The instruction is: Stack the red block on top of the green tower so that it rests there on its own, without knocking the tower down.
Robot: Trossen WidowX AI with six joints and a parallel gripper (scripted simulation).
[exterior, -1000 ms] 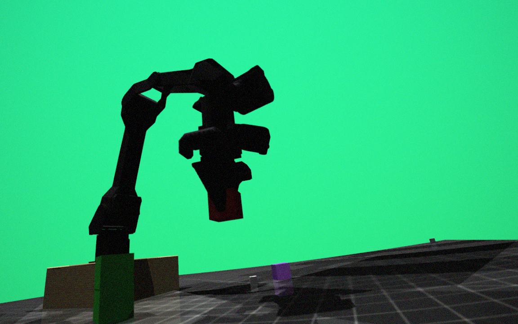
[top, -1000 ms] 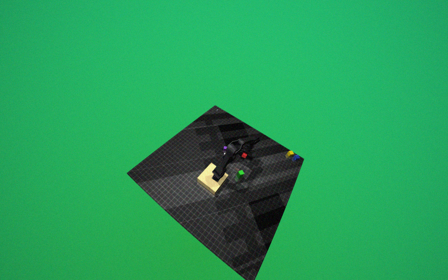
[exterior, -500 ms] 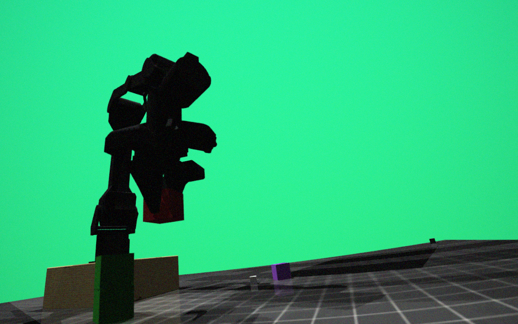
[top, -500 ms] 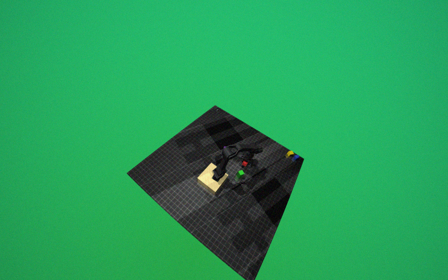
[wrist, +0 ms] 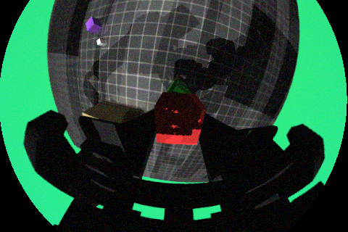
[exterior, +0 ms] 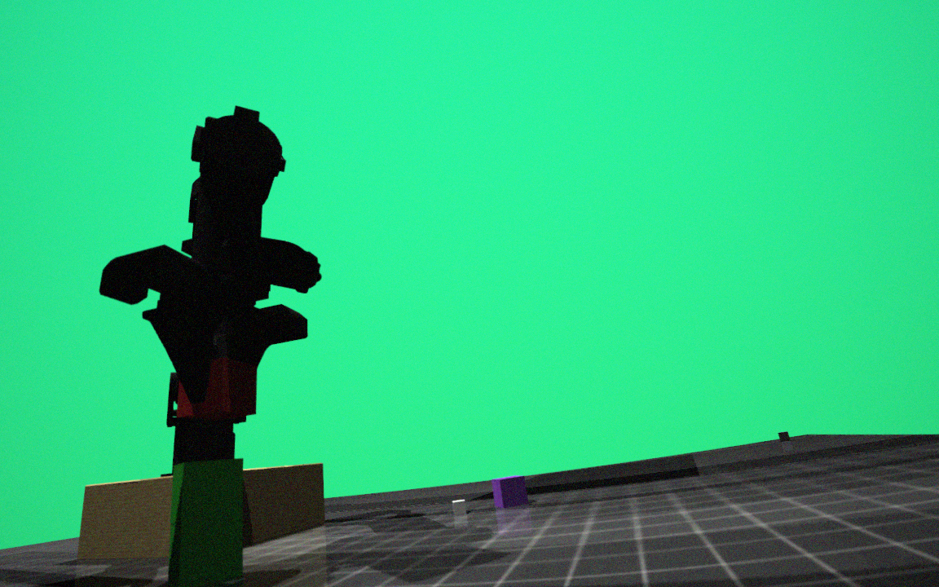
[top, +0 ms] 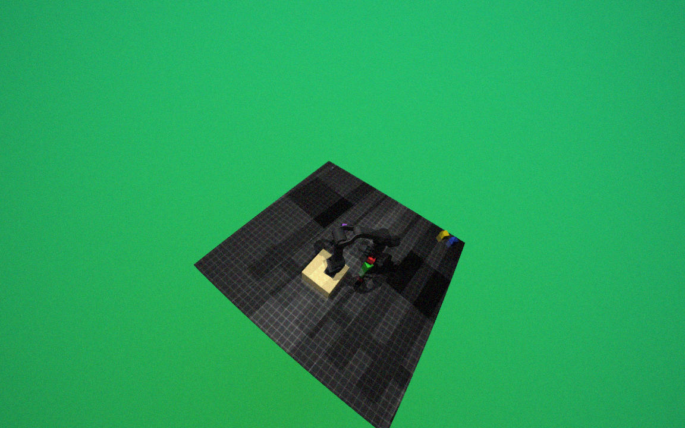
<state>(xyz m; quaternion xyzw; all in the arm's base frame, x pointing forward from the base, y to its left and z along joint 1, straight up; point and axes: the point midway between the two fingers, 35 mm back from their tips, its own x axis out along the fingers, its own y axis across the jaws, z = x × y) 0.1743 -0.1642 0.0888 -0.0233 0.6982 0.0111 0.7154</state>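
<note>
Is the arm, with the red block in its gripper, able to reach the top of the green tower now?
Probably yes. The gripper holds the red block above the green tower, with open space between them.

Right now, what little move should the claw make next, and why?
Probably ease straight down, slowly. The claw grips the red block, which hangs above the green tower with a gap between them in the exterior view. In the wrist view the tower's top peeks out just past the block, so a small sideways nudge may be needed first.
</note>
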